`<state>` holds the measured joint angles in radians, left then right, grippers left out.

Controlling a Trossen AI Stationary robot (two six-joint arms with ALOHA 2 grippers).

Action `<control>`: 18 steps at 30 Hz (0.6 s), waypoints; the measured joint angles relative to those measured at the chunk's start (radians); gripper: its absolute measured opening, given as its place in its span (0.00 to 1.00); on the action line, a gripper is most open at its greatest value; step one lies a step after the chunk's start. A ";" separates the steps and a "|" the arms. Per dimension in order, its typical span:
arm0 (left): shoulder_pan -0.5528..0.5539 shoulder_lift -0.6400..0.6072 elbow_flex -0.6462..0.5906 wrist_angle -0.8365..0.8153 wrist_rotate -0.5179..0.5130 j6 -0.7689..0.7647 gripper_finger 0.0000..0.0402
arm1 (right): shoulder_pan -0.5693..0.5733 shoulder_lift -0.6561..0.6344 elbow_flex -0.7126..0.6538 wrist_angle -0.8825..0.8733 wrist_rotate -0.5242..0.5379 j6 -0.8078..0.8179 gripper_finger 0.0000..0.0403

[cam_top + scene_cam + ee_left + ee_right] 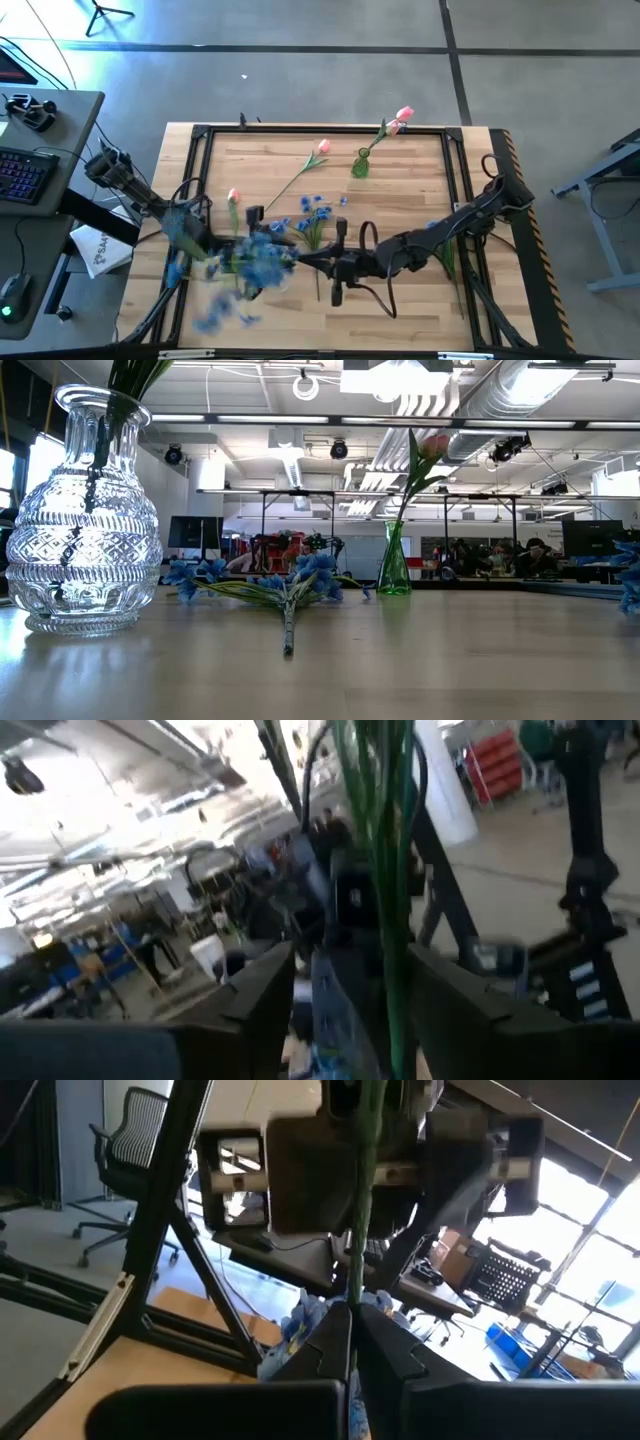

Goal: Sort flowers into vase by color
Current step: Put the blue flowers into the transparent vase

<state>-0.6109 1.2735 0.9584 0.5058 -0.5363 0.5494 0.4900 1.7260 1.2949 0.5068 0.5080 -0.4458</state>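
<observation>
Right gripper (352, 1320) pinches the green stem (362, 1210) of a blue flower bunch (255, 258) near the table's front, blossoms smeared by blur. Left gripper (345, 995) has fingers spread around the same stems. Its tips are in view.

Contents by kind. Vases: two, one green glass vase (360, 165) and one clear cut-glass vase (82, 520). Pink tulips: four, two in the green vase (402, 116) and two loose (323, 147) (233, 197). Blue flower sprays: at least two (313, 212) (262, 253); motion blur prevents an exact count.
</observation>
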 joint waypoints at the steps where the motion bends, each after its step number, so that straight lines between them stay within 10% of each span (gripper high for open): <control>1: 0.000 -0.001 0.000 -0.006 -0.009 -0.005 0.43 | 0.000 0.000 0.000 0.000 0.009 0.000 0.00; 18: -0.047 -0.003 0.152 -0.280 -0.136 -0.109 0.30 | -0.011 0.000 0.000 -0.099 0.138 0.062 0.00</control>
<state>-0.6579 1.2705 1.1100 0.2263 -0.6727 0.4404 0.4791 1.7260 1.2953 0.4078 0.6461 -0.3835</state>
